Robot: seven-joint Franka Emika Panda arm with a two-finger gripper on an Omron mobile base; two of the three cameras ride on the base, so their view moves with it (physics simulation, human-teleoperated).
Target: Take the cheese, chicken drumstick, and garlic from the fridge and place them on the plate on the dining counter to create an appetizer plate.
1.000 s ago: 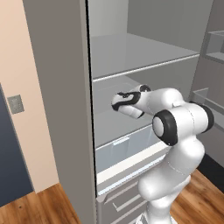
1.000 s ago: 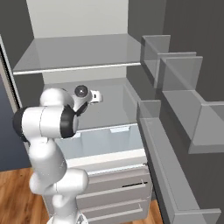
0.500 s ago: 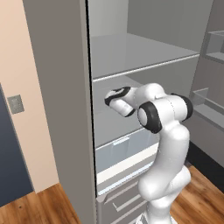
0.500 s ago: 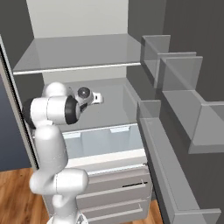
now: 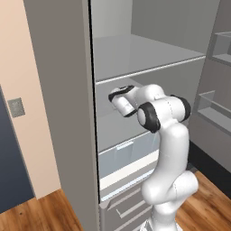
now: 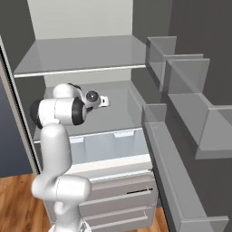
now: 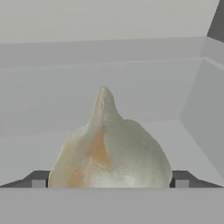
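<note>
The garlic, a cream bulb with a pointed tip and a tan streak, stands upright on a pale shelf and looms large in the hand view. My gripper is open, one dark fingertip on each side of the bulb, its lower part hidden by the bottom band. In both base views my hand reaches deep onto the middle shelf of the open fridge. The cheese, chicken drumstick, plate and dining counter are out of view.
An upper fridge shelf hangs just above my hand. A clear bluish drawer and grey bar-handled drawers sit below. The open door's bins stand to the right. The fridge's side wall is close to the garlic.
The arm has straightened and pushed the hand further into the fridge over the middle shelf. The gripper has stayed open.
</note>
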